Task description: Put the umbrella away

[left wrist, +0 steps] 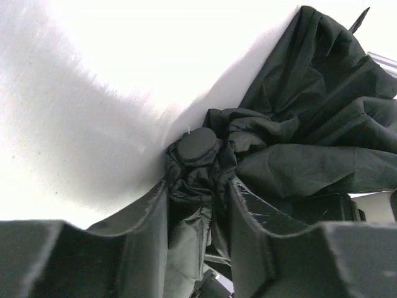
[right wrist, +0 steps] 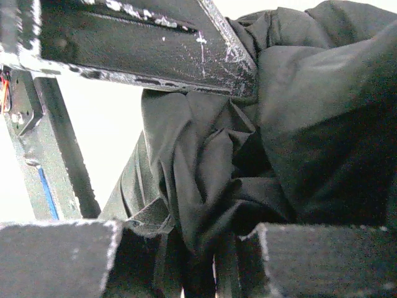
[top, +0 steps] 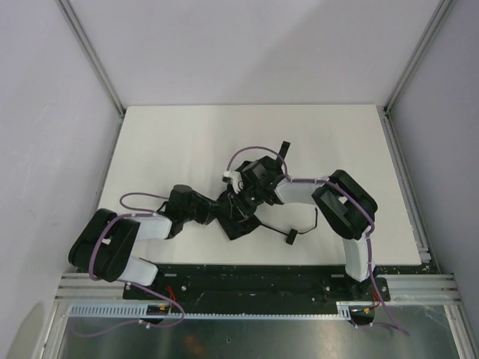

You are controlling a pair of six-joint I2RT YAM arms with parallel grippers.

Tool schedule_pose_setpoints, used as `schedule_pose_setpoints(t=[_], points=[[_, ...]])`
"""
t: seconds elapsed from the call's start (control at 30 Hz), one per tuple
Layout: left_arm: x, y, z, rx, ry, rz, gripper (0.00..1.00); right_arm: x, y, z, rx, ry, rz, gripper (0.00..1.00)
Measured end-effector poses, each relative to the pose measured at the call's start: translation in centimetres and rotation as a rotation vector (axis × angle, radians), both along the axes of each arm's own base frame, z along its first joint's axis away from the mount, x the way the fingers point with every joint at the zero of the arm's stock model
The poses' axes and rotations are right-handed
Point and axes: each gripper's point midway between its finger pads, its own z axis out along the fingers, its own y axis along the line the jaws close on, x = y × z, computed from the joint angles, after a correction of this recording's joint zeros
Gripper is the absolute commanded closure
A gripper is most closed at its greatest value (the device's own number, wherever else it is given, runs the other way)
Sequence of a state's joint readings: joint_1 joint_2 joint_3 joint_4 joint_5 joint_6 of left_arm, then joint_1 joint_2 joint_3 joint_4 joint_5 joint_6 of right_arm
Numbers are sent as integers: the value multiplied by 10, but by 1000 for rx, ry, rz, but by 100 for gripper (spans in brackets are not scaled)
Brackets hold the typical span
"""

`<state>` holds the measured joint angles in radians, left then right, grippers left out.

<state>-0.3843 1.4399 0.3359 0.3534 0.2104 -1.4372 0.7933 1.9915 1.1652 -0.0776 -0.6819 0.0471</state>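
Pinching the umbrella (top: 241, 224) at frame centre, the left gripper (left wrist: 198, 186) and right gripper (right wrist: 198, 248) each clamp bunched fabric.

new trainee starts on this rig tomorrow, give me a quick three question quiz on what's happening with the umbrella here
1. True or false: the umbrella stands fully open on the table.
2. In the left wrist view, what sits between the fingers of the left hand? a) bunched black fabric b) a white cloth c) nothing
3. How many hands grip the umbrella, counting the right hand?

Key: 1 false, it lies collapsed and crumpled on the table; 2 a; 3 two, one on each side of the bundle.
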Motion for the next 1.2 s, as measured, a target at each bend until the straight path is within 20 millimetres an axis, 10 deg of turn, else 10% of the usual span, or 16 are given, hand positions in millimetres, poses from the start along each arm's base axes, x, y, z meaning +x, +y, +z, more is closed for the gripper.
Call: schedule_pose_setpoints(t=[0.23, 0.4, 0.57, 0.9, 1.2], points=[[5, 0, -1, 46, -43, -26, 97, 1, 3, 1, -8, 37, -59, 77], [9, -1, 1, 75, -82, -50, 100, -5, 5, 11, 8, 76, -82, 32], [11, -3, 2, 96, -104, -53, 100, -11, -6, 36, 22, 91, -101, 24], [9, 1, 5, 150, -96, -30, 100, 76, -89, 182, 213, -184, -457, 37], [6, 3, 5, 151, -62, -5, 100, 126, -120, 137, 133, -151, -685, 75]])
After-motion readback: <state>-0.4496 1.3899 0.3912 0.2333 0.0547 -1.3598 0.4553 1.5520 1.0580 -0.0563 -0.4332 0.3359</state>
